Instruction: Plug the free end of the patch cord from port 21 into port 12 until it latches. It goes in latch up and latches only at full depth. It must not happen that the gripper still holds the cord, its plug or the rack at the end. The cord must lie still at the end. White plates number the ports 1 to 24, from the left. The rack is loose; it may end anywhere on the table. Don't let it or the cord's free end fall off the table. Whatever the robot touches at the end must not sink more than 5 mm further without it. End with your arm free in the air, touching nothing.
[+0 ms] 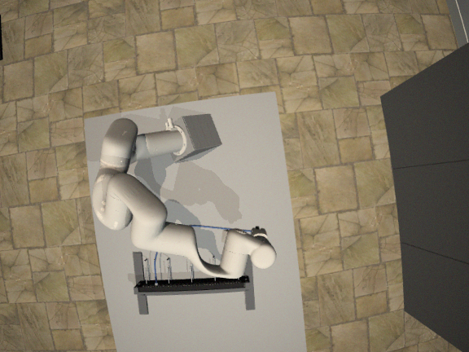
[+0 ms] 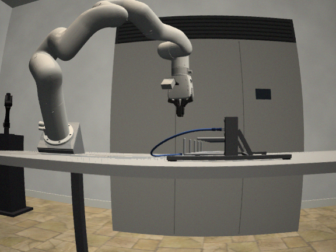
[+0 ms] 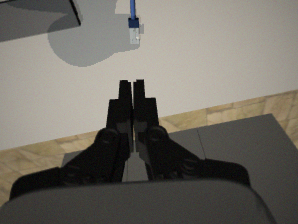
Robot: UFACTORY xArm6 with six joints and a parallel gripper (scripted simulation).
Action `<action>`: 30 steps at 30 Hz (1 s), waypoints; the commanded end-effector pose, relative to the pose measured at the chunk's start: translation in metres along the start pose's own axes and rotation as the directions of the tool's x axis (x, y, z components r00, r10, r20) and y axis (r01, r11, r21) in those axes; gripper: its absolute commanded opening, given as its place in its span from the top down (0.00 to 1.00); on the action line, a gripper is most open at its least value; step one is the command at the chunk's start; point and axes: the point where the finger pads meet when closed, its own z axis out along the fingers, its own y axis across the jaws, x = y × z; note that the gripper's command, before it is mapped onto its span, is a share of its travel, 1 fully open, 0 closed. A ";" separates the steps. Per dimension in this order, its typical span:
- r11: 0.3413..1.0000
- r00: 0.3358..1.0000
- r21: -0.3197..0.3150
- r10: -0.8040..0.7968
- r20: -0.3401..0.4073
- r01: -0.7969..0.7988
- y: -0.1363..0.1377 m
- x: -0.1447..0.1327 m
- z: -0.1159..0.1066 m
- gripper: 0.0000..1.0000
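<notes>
The blue patch cord (image 2: 175, 136) arcs from the front of the dark rack (image 2: 231, 140) down to the table. Its free end, a small clear plug (image 3: 136, 33), lies flat on the grey table. In the wrist view it is ahead of my fingertips. My gripper (image 3: 133, 96) (image 2: 180, 112) is shut with nothing between the fingers. It points straight down, well above the table and the cord. From above, the cord (image 1: 212, 227) runs towards my wrist, which hides the plug. The rack's port panel (image 1: 191, 284) faces the table's far end.
The rack's foot (image 3: 35, 15) shows at the wrist view's top left. The table edge (image 3: 225, 107) runs close below my fingers there, with floor beyond. Several thin posts (image 2: 192, 144) stand in front of the rack's panel. The arm's base (image 1: 201, 132) is at the table's far end.
</notes>
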 end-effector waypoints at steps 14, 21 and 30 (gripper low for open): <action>0.834 0.867 0.247 -0.452 -0.208 0.494 -0.033 0.053 0.002 1.00; 0.682 0.738 0.288 -0.586 -0.334 0.672 -0.044 0.070 -0.001 1.00; 0.472 0.550 0.284 -0.680 -0.485 0.835 -0.052 0.086 -0.007 1.00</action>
